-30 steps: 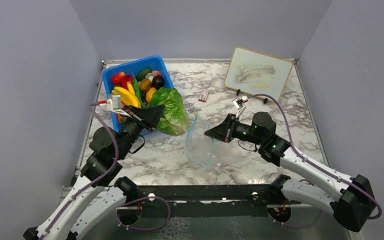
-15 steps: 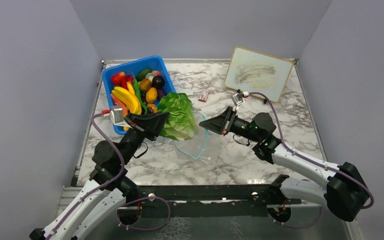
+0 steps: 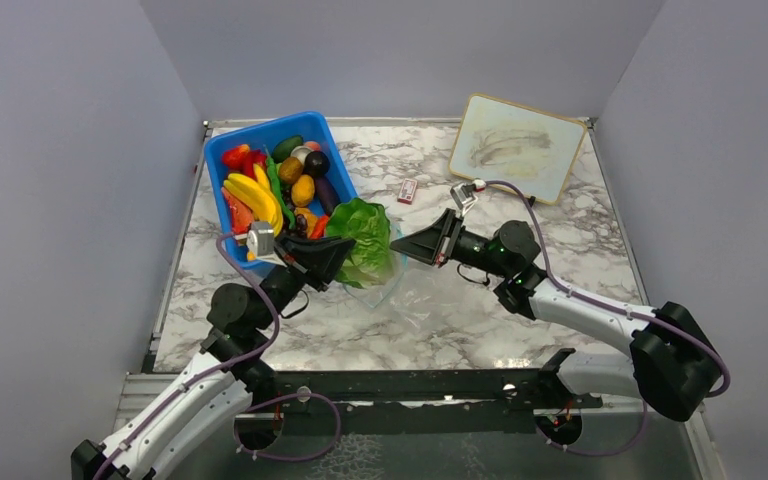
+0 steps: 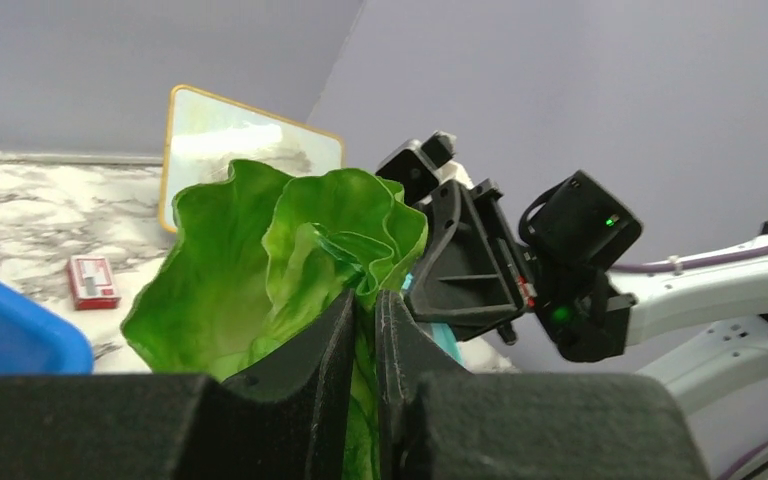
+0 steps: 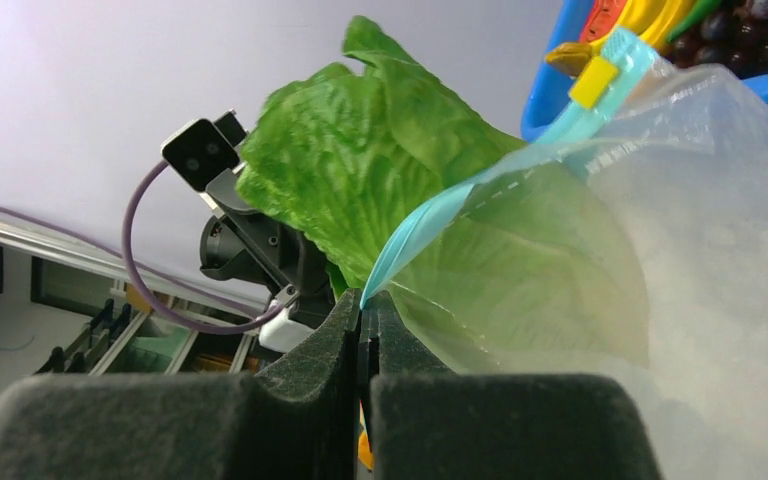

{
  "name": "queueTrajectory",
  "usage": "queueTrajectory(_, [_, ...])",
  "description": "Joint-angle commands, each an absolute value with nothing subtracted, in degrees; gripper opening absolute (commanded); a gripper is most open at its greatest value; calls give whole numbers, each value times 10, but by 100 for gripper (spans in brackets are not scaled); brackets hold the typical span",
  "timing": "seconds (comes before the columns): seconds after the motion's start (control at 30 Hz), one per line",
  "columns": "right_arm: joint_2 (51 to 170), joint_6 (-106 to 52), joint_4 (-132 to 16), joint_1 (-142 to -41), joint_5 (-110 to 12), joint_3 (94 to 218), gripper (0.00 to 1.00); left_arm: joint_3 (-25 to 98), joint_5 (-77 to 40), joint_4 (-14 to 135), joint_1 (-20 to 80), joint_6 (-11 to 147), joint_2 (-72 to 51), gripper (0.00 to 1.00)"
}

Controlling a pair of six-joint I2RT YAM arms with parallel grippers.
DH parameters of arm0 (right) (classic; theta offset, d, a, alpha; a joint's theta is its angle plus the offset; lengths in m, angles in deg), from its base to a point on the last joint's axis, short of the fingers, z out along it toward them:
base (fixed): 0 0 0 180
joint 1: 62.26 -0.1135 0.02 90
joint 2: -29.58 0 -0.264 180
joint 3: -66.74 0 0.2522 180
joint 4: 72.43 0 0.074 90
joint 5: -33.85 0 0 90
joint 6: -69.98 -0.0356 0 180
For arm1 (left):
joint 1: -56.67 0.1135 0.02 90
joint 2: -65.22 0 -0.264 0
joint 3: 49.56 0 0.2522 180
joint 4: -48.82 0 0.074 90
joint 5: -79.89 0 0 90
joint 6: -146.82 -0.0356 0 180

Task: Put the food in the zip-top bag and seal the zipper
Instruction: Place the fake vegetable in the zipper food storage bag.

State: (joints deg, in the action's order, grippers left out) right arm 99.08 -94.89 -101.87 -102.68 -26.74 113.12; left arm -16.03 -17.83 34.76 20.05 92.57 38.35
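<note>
My left gripper [image 3: 338, 252] [image 4: 364, 297] is shut on the green lettuce [image 3: 363, 236] [image 4: 270, 255] [image 5: 400, 150] and holds it at the mouth of the clear zip-top bag [image 3: 400, 288] [image 5: 680, 250]. The lettuce's lower part shows through the bag's plastic, its upper part sticks out. My right gripper [image 3: 400, 249] [image 5: 362, 300] is shut on the bag's light-blue zipper [image 5: 480, 180] strip and holds the mouth up. The strip's yellow slider [image 5: 594, 80] sits at its far end. More food lies in the blue bin [image 3: 218, 152]: bananas [image 3: 252, 193], an eggplant [image 3: 326, 193], round pieces.
A small red-and-white box [image 3: 407, 190] [image 4: 92, 280] lies on the marble table [image 3: 580, 240] behind the bag. A framed whiteboard [image 3: 515, 145] [image 4: 230, 135] leans at the back right. Grey walls close in the sides and back.
My left gripper carried the lettuce right and toward the front, from the bin's edge to the bag's mouth. My right gripper moved left and lifted the bag's mouth to meet it.
</note>
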Motion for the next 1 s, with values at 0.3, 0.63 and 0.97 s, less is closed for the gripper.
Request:
queueTrajectory(0.3, [998, -984, -1166, -1026, -240, 1126, 1, -233, -99, 243, 199, 1152, 500, 1])
queueTrajectory(0.63, [1022, -1029, -1224, -1032, -230, 1162, 1, -247, -109, 227, 199, 1144, 440, 0])
queueTrajectory(0.97, [1069, -1017, -1211, -1038, -206, 1190, 1, -204, -248, 225, 199, 1061, 340, 0])
